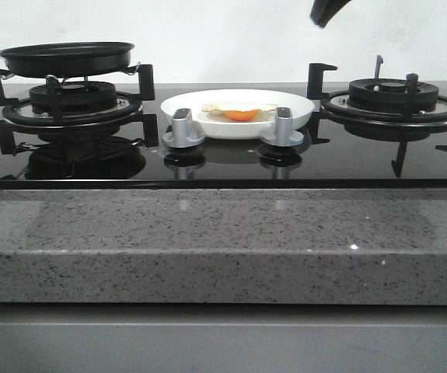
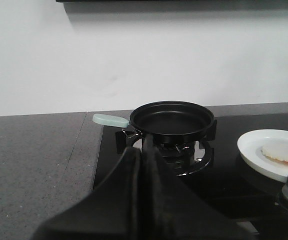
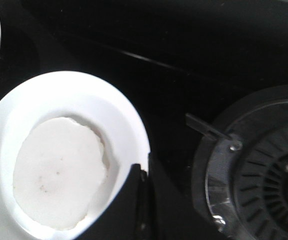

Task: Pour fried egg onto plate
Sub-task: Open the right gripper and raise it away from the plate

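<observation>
The fried egg [image 1: 239, 113] lies on the white plate [image 1: 301, 109] in the middle of the hob, its orange yolk showing at the near edge. From the right wrist view, the fried egg [image 3: 58, 170] shows as a pale disc inside the plate [image 3: 73, 95]. My right gripper [image 3: 142, 172] hovers shut and empty over the plate's rim; in the front view it [image 1: 328, 12] hangs high at the upper right. The black frying pan [image 2: 173, 118] sits empty on the left burner. My left gripper [image 2: 142, 142] is shut on nothing, short of the pan, clear of its pale handle [image 2: 109, 120].
Two silver knobs [image 1: 183, 128] [image 1: 284, 127] stand in front of the plate. The right burner [image 1: 392, 97] with black pan supports is bare. A grey stone counter edge [image 1: 223, 233] runs along the front, and a white wall stands behind the hob.
</observation>
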`<move>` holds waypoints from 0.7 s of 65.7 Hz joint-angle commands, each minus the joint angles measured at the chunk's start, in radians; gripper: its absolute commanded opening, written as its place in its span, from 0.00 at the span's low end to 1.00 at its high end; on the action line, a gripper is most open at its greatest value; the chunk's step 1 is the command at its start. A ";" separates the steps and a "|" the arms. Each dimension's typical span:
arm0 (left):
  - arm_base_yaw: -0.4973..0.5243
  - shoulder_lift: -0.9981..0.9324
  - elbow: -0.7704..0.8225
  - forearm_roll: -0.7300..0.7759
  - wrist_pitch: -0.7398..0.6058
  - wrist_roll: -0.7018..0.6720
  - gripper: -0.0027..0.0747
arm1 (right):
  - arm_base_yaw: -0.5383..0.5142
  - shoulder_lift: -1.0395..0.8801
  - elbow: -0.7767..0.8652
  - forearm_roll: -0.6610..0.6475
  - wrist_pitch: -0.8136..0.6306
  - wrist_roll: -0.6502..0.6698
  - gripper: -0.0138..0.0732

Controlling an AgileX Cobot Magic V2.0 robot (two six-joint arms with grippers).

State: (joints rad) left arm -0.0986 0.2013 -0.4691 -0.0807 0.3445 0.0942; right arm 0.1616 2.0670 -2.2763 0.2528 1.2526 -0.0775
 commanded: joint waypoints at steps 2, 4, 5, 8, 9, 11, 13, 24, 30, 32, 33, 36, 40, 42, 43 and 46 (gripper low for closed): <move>-0.008 0.009 -0.025 -0.008 -0.090 -0.009 0.01 | -0.004 -0.107 -0.030 -0.045 0.084 0.022 0.09; -0.008 0.009 -0.025 -0.008 -0.090 -0.009 0.01 | -0.004 -0.120 -0.030 -0.062 0.085 0.034 0.09; -0.008 0.009 -0.025 -0.008 -0.090 -0.009 0.01 | -0.004 -0.127 -0.030 -0.070 0.085 0.040 0.09; -0.008 0.009 -0.025 -0.008 -0.090 -0.009 0.01 | -0.004 -0.154 -0.029 -0.105 0.085 0.052 0.09; -0.008 0.009 -0.025 -0.008 -0.090 -0.009 0.01 | -0.004 -0.163 -0.026 -0.115 0.085 0.054 0.09; -0.008 0.009 -0.025 -0.008 -0.090 -0.009 0.01 | -0.004 -0.189 -0.015 -0.138 0.085 0.056 0.09; -0.008 0.009 -0.025 -0.008 -0.090 -0.009 0.01 | -0.004 -0.211 0.005 -0.157 0.085 0.059 0.09; -0.008 0.009 -0.025 -0.008 -0.090 -0.009 0.01 | -0.004 -0.370 0.184 -0.281 0.083 0.071 0.09; -0.008 0.009 -0.025 -0.008 -0.090 -0.009 0.01 | -0.004 -0.460 0.312 -0.325 0.080 0.071 0.09; -0.008 0.009 -0.025 -0.008 -0.090 -0.009 0.01 | -0.004 -0.488 0.352 -0.338 0.071 0.071 0.09; -0.008 0.009 -0.025 -0.008 -0.090 -0.009 0.01 | -0.004 -0.502 0.373 -0.342 0.065 0.072 0.09; -0.008 0.009 -0.025 -0.008 -0.090 -0.009 0.01 | -0.004 -0.555 0.447 -0.353 0.041 0.086 0.09; -0.008 0.009 -0.025 -0.008 -0.090 -0.009 0.01 | -0.004 -0.630 0.547 -0.364 -0.023 0.103 0.09; -0.008 0.009 -0.025 -0.008 -0.090 -0.009 0.01 | -0.004 -0.664 0.593 -0.369 -0.052 0.112 0.09; -0.008 0.009 -0.025 -0.008 -0.090 -0.009 0.01 | -0.004 -0.692 0.627 -0.371 -0.074 0.117 0.09; -0.008 0.009 -0.025 -0.008 -0.090 -0.009 0.01 | -0.004 -0.756 0.709 -0.371 -0.128 0.132 0.09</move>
State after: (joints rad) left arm -0.0986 0.2013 -0.4691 -0.0807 0.3428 0.0942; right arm 0.1616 1.4440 -1.6519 -0.0895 1.2394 0.0300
